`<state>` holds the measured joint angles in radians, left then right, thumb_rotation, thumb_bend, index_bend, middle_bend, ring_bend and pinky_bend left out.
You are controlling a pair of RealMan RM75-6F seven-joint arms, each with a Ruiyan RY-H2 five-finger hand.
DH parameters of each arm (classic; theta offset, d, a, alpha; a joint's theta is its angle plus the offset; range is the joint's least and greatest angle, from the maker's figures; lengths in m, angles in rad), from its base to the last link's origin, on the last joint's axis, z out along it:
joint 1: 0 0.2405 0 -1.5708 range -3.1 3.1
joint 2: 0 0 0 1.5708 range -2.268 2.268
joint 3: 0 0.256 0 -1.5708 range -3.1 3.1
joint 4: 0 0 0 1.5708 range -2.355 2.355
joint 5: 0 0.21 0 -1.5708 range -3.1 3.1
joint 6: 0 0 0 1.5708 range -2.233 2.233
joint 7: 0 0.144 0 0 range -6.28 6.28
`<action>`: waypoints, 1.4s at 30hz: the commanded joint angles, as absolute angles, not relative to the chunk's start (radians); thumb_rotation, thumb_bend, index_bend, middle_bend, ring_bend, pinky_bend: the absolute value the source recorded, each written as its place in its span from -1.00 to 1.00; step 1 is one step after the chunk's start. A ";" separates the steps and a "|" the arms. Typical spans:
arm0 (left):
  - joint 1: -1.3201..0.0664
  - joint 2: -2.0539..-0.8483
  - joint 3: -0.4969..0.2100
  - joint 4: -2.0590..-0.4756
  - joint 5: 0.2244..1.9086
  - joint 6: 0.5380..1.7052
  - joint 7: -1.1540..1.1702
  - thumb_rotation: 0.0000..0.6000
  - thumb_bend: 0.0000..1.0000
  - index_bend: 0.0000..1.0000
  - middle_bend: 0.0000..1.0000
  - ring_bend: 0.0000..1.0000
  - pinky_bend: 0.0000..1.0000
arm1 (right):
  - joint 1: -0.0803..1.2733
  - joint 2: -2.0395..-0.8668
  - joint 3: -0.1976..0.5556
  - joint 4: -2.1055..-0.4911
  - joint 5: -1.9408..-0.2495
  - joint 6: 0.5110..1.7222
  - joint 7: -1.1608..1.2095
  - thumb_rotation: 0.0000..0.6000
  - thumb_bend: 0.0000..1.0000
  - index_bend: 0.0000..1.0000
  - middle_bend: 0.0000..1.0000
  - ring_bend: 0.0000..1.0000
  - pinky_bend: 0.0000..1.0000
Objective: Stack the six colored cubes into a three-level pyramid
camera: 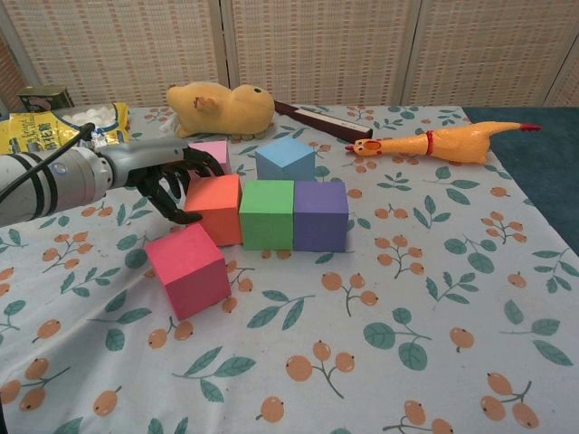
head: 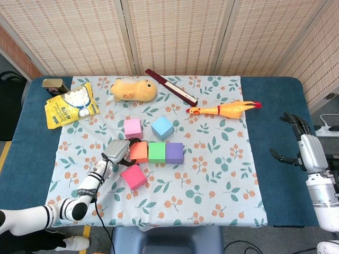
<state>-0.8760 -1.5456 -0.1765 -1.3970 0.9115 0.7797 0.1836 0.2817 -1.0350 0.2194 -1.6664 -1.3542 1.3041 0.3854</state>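
- Black fingers point(camera: 172, 185) of the left hand point(camera: 167, 172) curl around the left side of the orange cube point(camera: 217, 208), gripping it as it sits on the floral cloth point(camera: 434, 298).
- That orange cube touches the green cube point(camera: 268, 213), which touches the purple cube point(camera: 320, 215); the three form a row.
- Just in front of the hand sits the red-pink cube point(camera: 188, 269), turned at an angle and apart from the row.
- Behind the row stand the pink cube point(head: 132, 127) and the blue cube point(camera: 285, 157), near each other.
- Further back lie a yellow plush toy point(camera: 220, 108), a dark red flat stick point(head: 170, 87), a rubber chicken point(camera: 443, 142), a yellow snack bag point(head: 69, 105) and a tin point(head: 52, 85).
- Far off at the table point(head: 275, 106) edge, the right hand point(head: 303, 145) holds nothing, fingers spread.
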 commanded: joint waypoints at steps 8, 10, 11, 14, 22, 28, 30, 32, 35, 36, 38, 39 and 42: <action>-0.881 -1.553 -0.170 -1.390 0.940 0.783 0.198 1.00 -0.29 -0.25 -0.22 -0.35 -0.40 | 0.278 -1.035 0.220 -1.665 -1.353 1.305 0.387 1.00 -0.69 -1.00 -0.71 -1.00 -1.00; -0.880 -1.552 -0.167 -1.390 0.939 0.780 0.198 1.00 -0.29 -0.25 -0.22 -0.35 -0.40 | 0.278 -1.035 0.220 -1.664 -1.353 1.305 0.388 1.00 -0.69 -1.00 -0.71 -1.00 -1.00; -0.879 -1.551 -0.165 -1.390 0.940 0.778 0.197 1.00 -0.29 -0.25 -0.22 -0.35 -0.40 | 0.277 -1.035 0.220 -1.664 -1.353 1.306 0.388 1.00 -0.69 -1.00 -0.71 -1.00 -1.00; -0.877 -1.550 -0.165 -1.388 0.941 0.779 0.196 1.00 -0.29 -0.25 -0.22 -0.35 -0.40 | 0.276 -1.035 0.220 -1.664 -1.354 1.307 0.389 1.00 -0.69 -1.00 -0.71 -1.00 -1.00; -0.885 -1.555 -0.166 -1.379 0.942 0.771 0.207 1.00 -0.29 -0.25 -0.22 -0.36 -0.41 | 0.272 -1.033 0.221 -1.664 -1.355 1.310 0.392 1.00 -0.69 -1.00 -0.71 -1.00 -1.00; -0.894 -1.560 -0.170 -1.367 0.940 0.756 0.207 1.00 -0.29 -0.25 -0.23 -0.37 -0.43 | 0.270 -1.031 0.221 -1.662 -1.352 1.309 0.394 1.00 -0.69 -1.00 -0.71 -1.00 -1.00; -0.898 -1.557 -0.170 -1.365 0.940 0.749 0.207 1.00 -0.29 -0.25 -0.24 -0.38 -0.44 | 0.270 -1.032 0.221 -1.660 -1.351 1.308 0.396 1.00 -0.69 -1.00 -0.71 -1.00 -1.00; -0.901 -1.550 -0.172 -1.366 0.938 0.738 0.201 1.00 -0.29 -0.26 -0.25 -0.39 -0.45 | 0.269 -1.033 0.221 -1.658 -1.351 1.308 0.398 1.00 -0.69 -1.00 -0.71 -1.00 -1.00; -0.905 -1.540 -0.176 -1.371 0.933 0.717 0.189 1.00 -0.29 -0.28 -0.28 -0.41 -0.48 | 0.269 -1.034 0.221 -1.657 -1.352 1.307 0.399 1.00 -0.69 -1.00 -0.71 -1.00 -1.00; -0.907 -1.537 -0.177 -1.372 0.930 0.708 0.183 1.00 -0.29 -0.28 -0.29 -0.41 -0.49 | 0.269 -1.034 0.221 -1.657 -1.352 1.307 0.399 1.00 -0.69 -1.00 -0.71 -1.00 -1.00; -0.911 -1.535 -0.175 -1.371 0.932 0.698 0.180 1.00 -0.29 -0.29 -0.30 -0.42 -0.49 | 0.269 -1.034 0.221 -1.657 -1.352 1.307 0.398 1.00 -0.69 -1.00 -0.71 -1.00 -1.00; -0.912 -1.535 -0.175 -1.370 0.933 0.697 0.179 1.00 -0.29 -0.29 -0.30 -0.42 -0.50 | 0.269 -1.035 0.221 -1.656 -1.352 1.308 0.398 1.00 -0.69 -1.00 -0.71 -1.00 -1.00; -0.914 -1.537 -0.177 -1.364 0.934 0.696 0.172 1.00 -0.29 -0.30 -0.31 -0.42 -0.50 | 0.268 -1.035 0.222 -1.656 -1.350 1.309 0.397 1.00 -0.69 -1.00 -0.71 -1.00 -1.00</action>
